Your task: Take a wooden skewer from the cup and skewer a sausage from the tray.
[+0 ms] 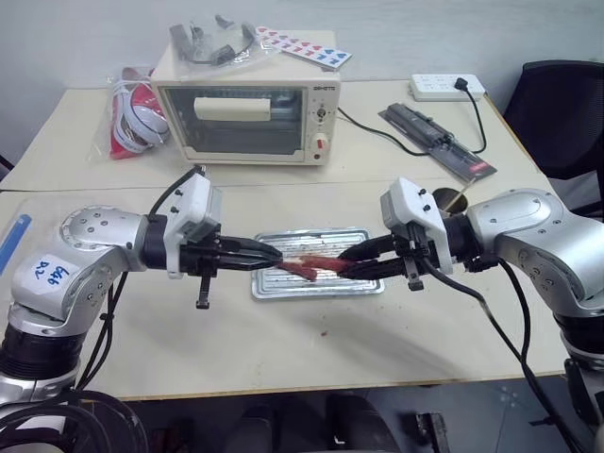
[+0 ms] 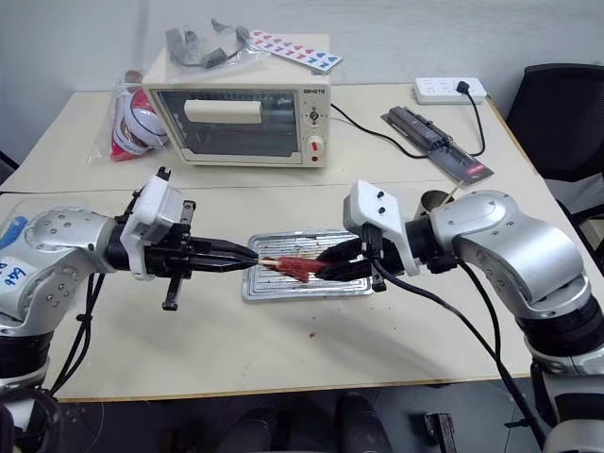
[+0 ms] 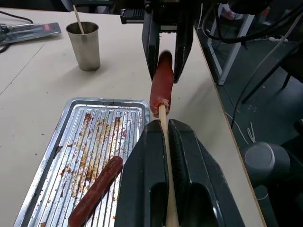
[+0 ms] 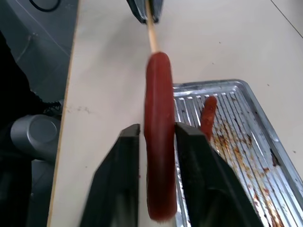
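Hanging between parted right fingers [image 4: 120,189] — sausage [image 4: 158,142].

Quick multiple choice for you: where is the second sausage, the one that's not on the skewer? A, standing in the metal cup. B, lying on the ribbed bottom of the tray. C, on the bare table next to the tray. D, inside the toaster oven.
B: the loose sausage lies on the greasy ribbed bottom of the tray, while the cup holds only a wooden stick.

handwritten "946" (roughly) on the left arm's sticker [image 1: 49,273].
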Robot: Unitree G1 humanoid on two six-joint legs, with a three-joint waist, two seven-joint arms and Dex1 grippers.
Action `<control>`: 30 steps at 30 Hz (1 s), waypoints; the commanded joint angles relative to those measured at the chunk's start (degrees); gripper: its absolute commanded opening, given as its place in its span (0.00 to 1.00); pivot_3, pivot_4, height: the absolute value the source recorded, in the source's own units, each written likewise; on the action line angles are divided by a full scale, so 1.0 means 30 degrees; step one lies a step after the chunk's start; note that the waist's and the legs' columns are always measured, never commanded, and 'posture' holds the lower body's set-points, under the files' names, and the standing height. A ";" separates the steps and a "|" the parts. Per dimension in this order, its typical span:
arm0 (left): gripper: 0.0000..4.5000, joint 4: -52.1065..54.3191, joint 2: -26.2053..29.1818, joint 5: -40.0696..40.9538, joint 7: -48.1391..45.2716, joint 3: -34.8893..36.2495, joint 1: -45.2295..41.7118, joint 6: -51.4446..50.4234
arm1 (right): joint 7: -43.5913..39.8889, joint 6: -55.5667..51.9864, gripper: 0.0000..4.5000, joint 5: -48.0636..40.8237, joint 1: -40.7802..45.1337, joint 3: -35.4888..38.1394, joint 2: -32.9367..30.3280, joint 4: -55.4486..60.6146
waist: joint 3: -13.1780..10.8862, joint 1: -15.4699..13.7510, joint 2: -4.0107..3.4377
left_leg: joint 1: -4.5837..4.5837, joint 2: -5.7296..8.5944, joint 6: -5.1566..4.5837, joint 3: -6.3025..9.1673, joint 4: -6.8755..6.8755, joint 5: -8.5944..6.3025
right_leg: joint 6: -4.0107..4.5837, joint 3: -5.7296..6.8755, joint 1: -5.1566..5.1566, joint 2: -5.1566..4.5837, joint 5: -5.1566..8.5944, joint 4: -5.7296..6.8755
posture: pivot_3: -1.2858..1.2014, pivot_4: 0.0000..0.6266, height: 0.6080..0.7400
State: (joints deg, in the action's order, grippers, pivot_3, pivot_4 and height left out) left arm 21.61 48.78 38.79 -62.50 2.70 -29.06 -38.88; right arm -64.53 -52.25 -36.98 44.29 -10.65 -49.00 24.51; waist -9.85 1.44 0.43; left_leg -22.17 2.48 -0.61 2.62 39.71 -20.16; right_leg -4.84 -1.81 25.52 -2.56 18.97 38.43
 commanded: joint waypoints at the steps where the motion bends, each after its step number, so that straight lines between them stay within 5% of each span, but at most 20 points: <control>1: 0.00 0.0484 0.0477 -0.0173 0.0429 0.1384 0.1358 0.0385 | -0.0021 0.0666 0.40 0.0343 0.0738 0.1187 -0.0587 -0.0384 | 0.0000 0.0033 0.0000 | -0.0001 -0.0001 0.0000 -0.0002 -0.0002 -0.0001 | 0.0000 -0.0003 0.0004 0.0000 0.0000 0.0000 | 0.52 0.24 1.00; 10: 0.00 0.2360 -0.0099 0.0063 0.3609 0.4813 0.5386 0.0140 | 0.0324 -0.0746 0.40 -0.1086 0.1990 0.2425 0.0065 -0.1728 | 0.0000 -0.0019 0.0000 | -0.0002 -0.0005 0.0000 -0.0001 -0.0008 -0.0005 | 0.0000 -0.0004 0.0004 0.0000 0.0000 -0.0012 | 0.52 0.24 1.00; 19: 0.00 0.4933 -0.2670 0.0184 0.9252 1.0631 0.9383 -0.0520 | 0.0757 -0.0029 0.84 -0.0722 0.2931 0.2050 0.1636 -0.3391 | 0.0000 -0.0012 0.0000 | -0.0001 -0.0005 -0.0008 -0.0004 -0.0002 -0.0010 | 0.0000 -0.0004 0.0000 -0.0004 0.0000 -0.0007 | 0.52 0.24 1.00; 26: 0.00 0.6428 -0.5285 -0.2092 1.3424 1.5505 1.3218 0.0239 | 0.1193 -0.0062 0.84 -0.1055 0.3239 0.2163 0.2762 -0.3549 | 0.0001 -0.0007 0.0002 | -0.0001 -0.0009 -0.0006 -0.0006 -0.0014 -0.0016 | 0.0000 -0.0004 0.0000 0.0000 0.0000 -0.0030 | 0.52 0.24 1.00; 30: 0.00 0.5544 -0.5946 -0.3229 1.3781 1.7793 1.5181 0.1533 | 0.1304 -0.0151 0.99 -0.1203 0.3348 0.2084 0.3214 -0.3585 | 0.0004 -0.0014 0.0006 | -0.0001 -0.0007 -0.0007 -0.0006 -0.0010 -0.0018 | 0.0000 -0.0003 -0.0003 -0.0002 0.0000 -0.0107 | 0.52 0.24 1.00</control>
State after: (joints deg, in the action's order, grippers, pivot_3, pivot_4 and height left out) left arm 38.50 31.21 31.16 -22.09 51.23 14.83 -37.59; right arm -60.79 -53.20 -39.81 52.92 -5.96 -39.66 12.87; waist -9.84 1.40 0.45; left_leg -22.17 2.46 -0.63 2.61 39.68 -20.21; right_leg -4.84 -1.82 25.51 -2.57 18.97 38.09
